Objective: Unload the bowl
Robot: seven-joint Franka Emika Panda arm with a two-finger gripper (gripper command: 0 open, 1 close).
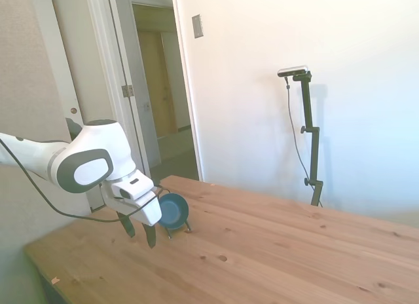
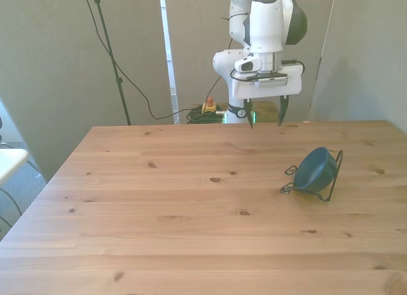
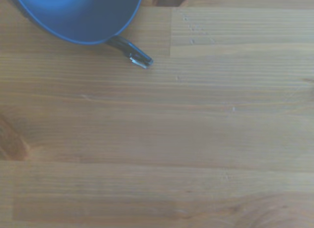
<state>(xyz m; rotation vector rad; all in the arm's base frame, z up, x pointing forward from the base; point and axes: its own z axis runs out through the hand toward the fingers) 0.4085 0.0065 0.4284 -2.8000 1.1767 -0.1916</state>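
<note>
A small dark teal-blue bowl leans on its edge in a thin dark wire rack toward the front view's right of the wooden table. From the side, the bowl stands just behind the gripper, the rack's feet resting on the wood. My gripper hangs above the table's far edge, apart from the bowl, open with nothing between its dark fingers. The wrist view catches the bowl's blue rim and one rack foot over bare planks.
A white wall and an open doorway lie beyond the table in the side view. Cables and a small orange thing lie on a raised stand behind the far edge. A white object sits off the front view's left.
</note>
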